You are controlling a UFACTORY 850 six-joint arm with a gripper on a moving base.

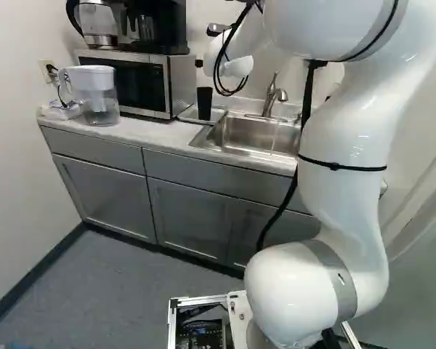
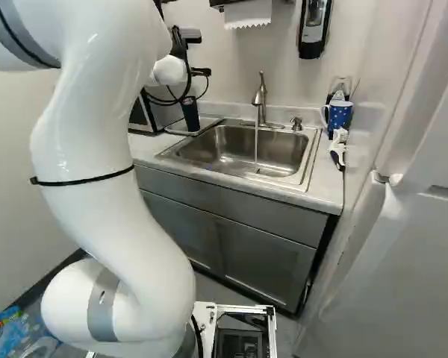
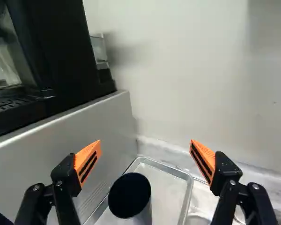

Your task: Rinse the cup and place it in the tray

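Clear pitcher (image 1: 99, 102) at counter's left end, beside microwave (image 1: 138, 83). Coffee maker (image 1: 158, 29) sits on top. Dark cup (image 1: 204, 103) stands in metal tray (image 3: 170, 187), between microwave and sink (image 2: 231, 149). Gripper (image 2: 201, 72) up above tray, fingers wide apart; wrist view puts cup lower down, between them. Faucet (image 2: 260, 97) runs thin stream into sink. Blue spotted mug (image 2: 339, 115) right of it.

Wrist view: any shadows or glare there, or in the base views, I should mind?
Wrist view: soft shadows on the wall; the inside of the cup is so dark that no detail shows. Right base view: bright reflections on the steel sink. Left base view: highlights on the white arm.
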